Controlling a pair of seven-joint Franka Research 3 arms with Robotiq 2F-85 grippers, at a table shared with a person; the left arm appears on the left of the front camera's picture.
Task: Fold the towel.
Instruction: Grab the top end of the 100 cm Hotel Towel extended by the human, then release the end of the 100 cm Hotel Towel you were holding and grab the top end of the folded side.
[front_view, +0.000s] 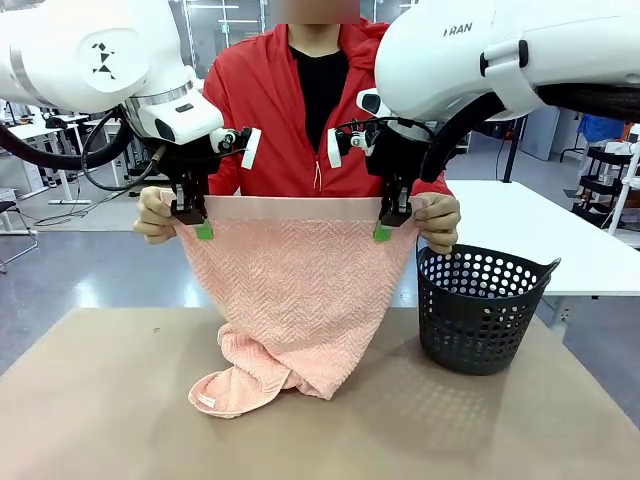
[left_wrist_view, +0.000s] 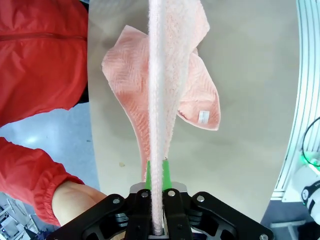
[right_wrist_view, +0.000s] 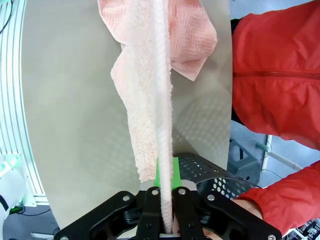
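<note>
1. The towel (front_view: 300, 290) hangs in the middle of the front view. Its hem band (front_view: 295, 208) is stretched level from centre-left to centre-right. The cloth narrows as it drops, and the lower end lies bunched on the table (front_view: 100, 400) at lower centre-left, with a small white label (front_view: 207, 401) on the bunched corner.
2. The held hem's long axis runs across the picture and the drape falls straight down from it. In each wrist view the hem is edge-on, a thin pale strip rising from between the fingers at bottom centre up the frame.
3. The left gripper (front_view: 197, 222), at centre-left, is clamped on the hem near its picture-left corner. Its green pads (front_view: 204, 230) pinch the cloth with no gap showing.
4. The right gripper (front_view: 388, 225), at centre-right, is clamped the same way near the other corner.
5. The person's hands (front_view: 155, 215) sit just outside each gripper, holding the extreme corners and touching the cloth beside the fingers.
6. Judgement: each arm is equally near its own corner. The free end lies below the hem and slightly toward picture-left, nearer the left gripper. The fold will probably depend on carrying the level hem over that bunched end.
7. A black basket (front_view: 480, 305) stands at lower right, just beside the drape and below the right gripper, where the cloth could snag.
</note>
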